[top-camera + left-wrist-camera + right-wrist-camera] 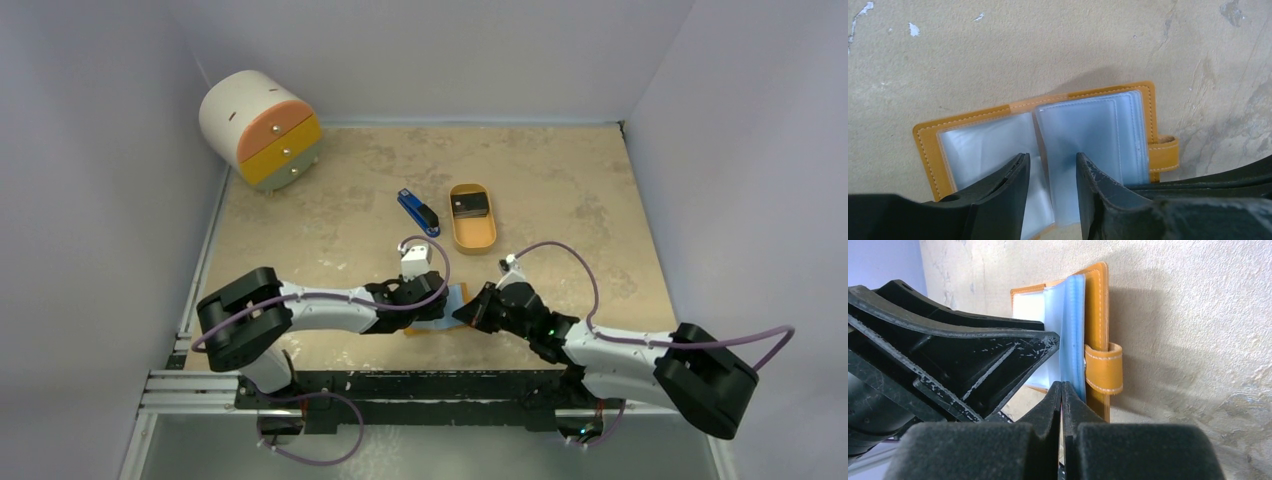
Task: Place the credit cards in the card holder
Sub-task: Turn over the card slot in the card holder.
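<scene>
Hanging over the clear sleeves of the open card holder, my left end effector was released, gripping nothing; my right end effector was clenched at the sleeves' edge; the holder lay on the table; the credit cards sat in the oval tray.

**Table**: flat top, beige with mottled paler and darker patches like stone; scuffed, with small white flecks close up. Walled on three sides by plain pale panels.

Lying directly on it:

1. **Drawer unit**: round white body tipped towards the viewer, three drawer fronts in salmon, yellow and pale green, each with a small knob. Far left corner.
2. **Stapler-like bar**: blue and black, set diagonally. Near the middle, just left of item 3.
3. **Oval tray**: orange, long axis running away from the near edge. Middle of the top.
4. **Card holder**: orange with pale stitching, spread open, clear plastic sleeves facing up, strap tab sticking out at one side. Near edge, well apart from items 1 to 3.
</scene>
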`<state>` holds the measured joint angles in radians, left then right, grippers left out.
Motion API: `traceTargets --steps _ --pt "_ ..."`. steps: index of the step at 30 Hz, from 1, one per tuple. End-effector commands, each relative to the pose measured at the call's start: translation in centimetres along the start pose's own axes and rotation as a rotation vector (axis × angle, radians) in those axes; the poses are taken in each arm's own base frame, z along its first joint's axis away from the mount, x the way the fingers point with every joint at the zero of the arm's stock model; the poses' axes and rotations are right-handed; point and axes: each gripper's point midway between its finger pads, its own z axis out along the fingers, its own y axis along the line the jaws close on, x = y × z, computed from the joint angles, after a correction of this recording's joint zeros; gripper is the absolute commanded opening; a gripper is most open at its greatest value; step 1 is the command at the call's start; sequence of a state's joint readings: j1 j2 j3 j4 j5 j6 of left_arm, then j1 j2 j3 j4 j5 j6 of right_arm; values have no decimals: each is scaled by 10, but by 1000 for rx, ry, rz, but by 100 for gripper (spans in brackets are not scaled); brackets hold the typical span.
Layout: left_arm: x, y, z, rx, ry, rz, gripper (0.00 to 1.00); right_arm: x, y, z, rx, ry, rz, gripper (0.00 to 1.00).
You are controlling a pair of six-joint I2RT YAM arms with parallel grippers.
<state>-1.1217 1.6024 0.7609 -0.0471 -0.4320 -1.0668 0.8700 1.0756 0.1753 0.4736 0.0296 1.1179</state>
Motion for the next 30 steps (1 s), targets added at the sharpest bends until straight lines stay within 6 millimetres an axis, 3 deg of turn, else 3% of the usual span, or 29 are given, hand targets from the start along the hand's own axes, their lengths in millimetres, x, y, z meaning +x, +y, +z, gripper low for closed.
traceTargets --steps 1,11,23,30 --pt "-9 6 -10 -18 -35 -13 42 -7 20 2 -52 -10 -29 0" --pt "-35 -15 -29 64 -98 -58 54 -11 28 7 -78 -17 -82 0" --pt "-24 -22 -18 67 -52 -26 56 -12 44 9 -141 -12 -115 0" --pt "-29 -25 -20 71 -67 -33 58 -10 51 10 -171 7 -133 0"
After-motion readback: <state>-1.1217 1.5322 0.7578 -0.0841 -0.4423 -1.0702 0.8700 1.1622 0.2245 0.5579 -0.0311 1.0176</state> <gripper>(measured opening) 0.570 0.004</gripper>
